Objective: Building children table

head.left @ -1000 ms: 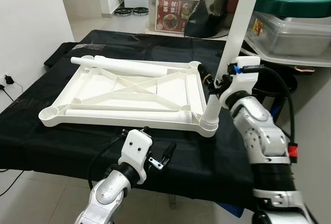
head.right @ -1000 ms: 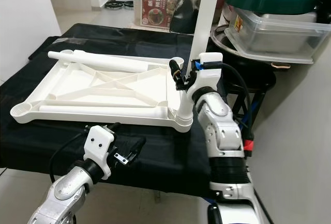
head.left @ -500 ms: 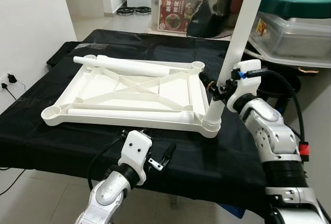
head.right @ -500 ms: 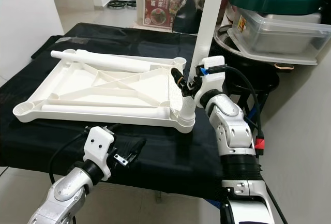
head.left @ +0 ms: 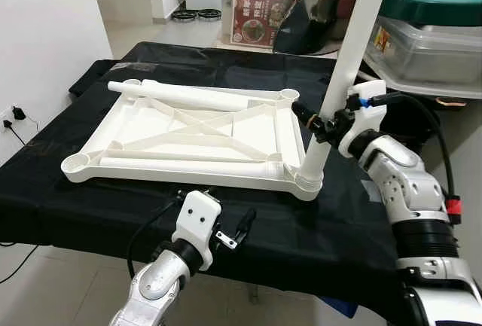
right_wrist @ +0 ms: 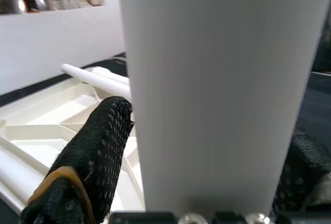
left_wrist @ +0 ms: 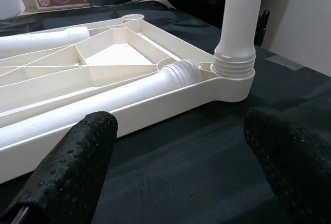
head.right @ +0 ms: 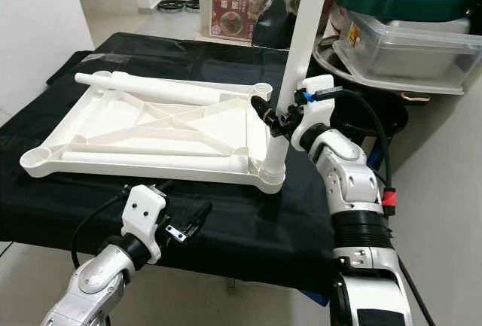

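Bright, even indoor light; sharp, soft shadows, close-ups blurred.

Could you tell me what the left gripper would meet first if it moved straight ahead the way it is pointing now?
Probably the near edge of the upturned white tabletop. The open left gripper points over bare black cloth at that edge, close to the corner socket holding the upright leg. Depth is hard to judge.
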Robot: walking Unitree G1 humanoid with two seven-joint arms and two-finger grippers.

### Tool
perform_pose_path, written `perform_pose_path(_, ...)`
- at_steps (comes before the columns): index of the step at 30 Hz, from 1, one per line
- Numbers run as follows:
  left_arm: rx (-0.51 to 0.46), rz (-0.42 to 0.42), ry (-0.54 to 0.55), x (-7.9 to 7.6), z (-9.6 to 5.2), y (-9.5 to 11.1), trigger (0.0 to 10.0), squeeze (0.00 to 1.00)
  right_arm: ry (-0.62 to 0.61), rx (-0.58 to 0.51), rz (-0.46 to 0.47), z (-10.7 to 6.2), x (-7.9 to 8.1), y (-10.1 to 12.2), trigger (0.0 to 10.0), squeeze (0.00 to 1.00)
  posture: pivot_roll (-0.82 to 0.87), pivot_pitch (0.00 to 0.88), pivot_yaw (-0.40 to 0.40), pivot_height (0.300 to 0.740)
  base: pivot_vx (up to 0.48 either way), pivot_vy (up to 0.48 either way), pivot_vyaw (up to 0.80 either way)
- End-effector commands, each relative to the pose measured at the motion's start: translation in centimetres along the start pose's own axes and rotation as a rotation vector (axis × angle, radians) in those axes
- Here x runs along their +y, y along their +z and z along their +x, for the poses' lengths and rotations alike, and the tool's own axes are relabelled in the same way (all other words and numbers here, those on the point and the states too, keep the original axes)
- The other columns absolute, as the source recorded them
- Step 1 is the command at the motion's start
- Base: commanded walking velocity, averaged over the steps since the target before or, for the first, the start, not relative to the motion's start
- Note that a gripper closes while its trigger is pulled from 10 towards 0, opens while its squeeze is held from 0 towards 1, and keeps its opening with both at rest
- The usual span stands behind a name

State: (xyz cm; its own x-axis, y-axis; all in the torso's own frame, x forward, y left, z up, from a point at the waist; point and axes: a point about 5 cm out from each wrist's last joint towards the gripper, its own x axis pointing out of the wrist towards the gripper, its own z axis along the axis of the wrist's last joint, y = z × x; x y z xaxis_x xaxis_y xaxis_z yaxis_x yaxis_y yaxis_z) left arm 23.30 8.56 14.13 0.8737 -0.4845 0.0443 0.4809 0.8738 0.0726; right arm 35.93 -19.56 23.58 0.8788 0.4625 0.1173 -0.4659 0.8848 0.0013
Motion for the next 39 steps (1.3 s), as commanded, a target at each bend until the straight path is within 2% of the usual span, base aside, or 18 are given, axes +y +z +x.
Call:
perform_pose_path(1, 0.005, 0.013, 0.000, 0.1, -0.2, 0.0, 10.0, 0.00, 0.035, 0.002, 0.009, 0.0, -0.1, 0.2, 10.0, 0.00, 0.13, 0.069, -0.062, 0.740, 0.000, 0.000, 0.00)
perform_pose_path(15, 0.001, 0.014, -0.004, -0.1, -0.1, 0.0, 10.0, 0.00, 0.184, 0.081, 0.010, -0.9, -0.9, -0.8, 10.0, 0.00, 0.13, 0.059, -0.065, 0.740, 0.000, 0.000, 0.00)
perform_pose_path(19, 0.002, 0.014, -0.003, -0.1, -0.1, 0.0, 10.0, 0.00, 0.191, 0.085, 0.007, -0.9, -1.0, -0.9, 10.0, 0.00, 0.13, 0.059, -0.065, 0.740, 0.000, 0.000, 0.00)
perform_pose_path(24, 0.001, 0.014, -0.004, -0.1, -0.1, 0.0, 10.0, 0.00, 0.189, 0.087, 0.001, -0.7, -1.3, -0.9, 10.0, 0.00, 0.14, 0.058, -0.067, 0.740, 0.000, 0.000, 0.00)
perform_pose_path(29, -0.001, 0.010, -0.010, -0.3, -0.1, 0.1, 10.0, 0.00, 0.247, 0.094, 0.005, -0.4, -1.2, -1.0, 10.0, 0.00, 0.14, 0.065, -0.069, 0.740, 0.000, 0.000, 0.00)
perform_pose_path(35, 0.002, 0.017, -0.033, -0.9, -0.3, 0.0, 10.0, 0.00, 0.234, 0.090, -0.001, 0.0, -2.0, -0.5, 10.0, 0.00, 0.14, 0.071, -0.071, 0.740, 0.000, 0.000, 0.00)
perform_pose_path(39, 0.006, 0.013, -0.038, -1.1, -0.5, 0.0, 10.0, 0.00, 0.277, 0.090, 0.015, 0.0, -2.3, -0.1, 10.0, 0.00, 0.14, 0.074, -0.072, 0.740, 0.000, 0.000, 0.00)
